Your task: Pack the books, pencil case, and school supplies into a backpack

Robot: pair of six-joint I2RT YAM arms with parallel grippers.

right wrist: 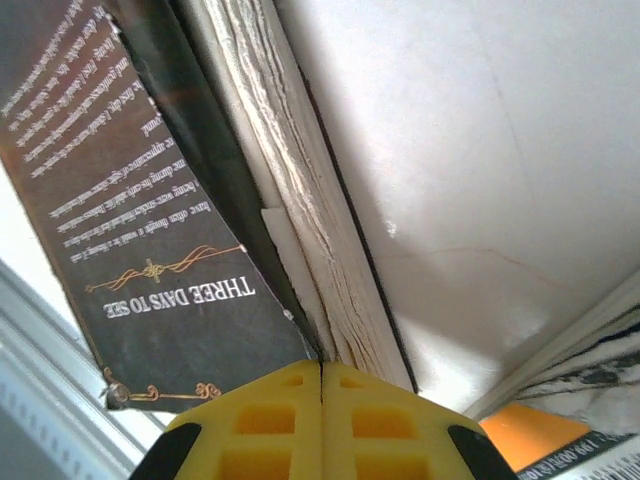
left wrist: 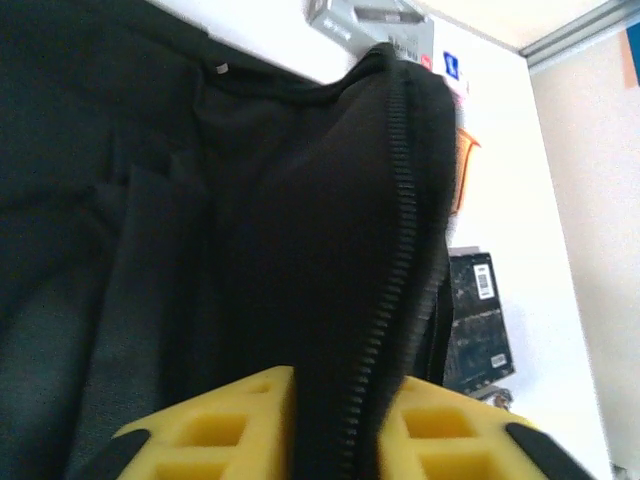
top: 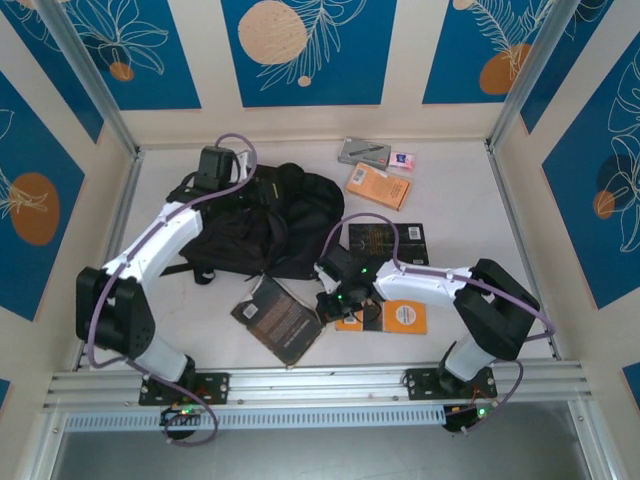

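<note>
The black backpack point(top: 270, 225) lies at the back left. My left gripper point(top: 218, 175) is at its top edge, and in the left wrist view the gripper point(left wrist: 345, 385) is shut on the raised zip edge of the backpack point(left wrist: 300, 200). The dark brown book point(top: 280, 322) lies at the front centre. My right gripper point(top: 330, 305) is at its right corner. Up close, the right gripper point(right wrist: 321, 365) is shut where the book's cover point(right wrist: 130, 200) and pages meet. The grey pencil case point(top: 362, 151) and a small eraser block point(top: 402, 160) lie by the back wall.
One orange book point(top: 378, 186) lies at the back, right of the backpack. A black book with gold print point(top: 375, 238) sits behind the right arm, and another orange book point(top: 405, 318) lies under it. A metal rail point(top: 320, 380) runs along the front edge.
</note>
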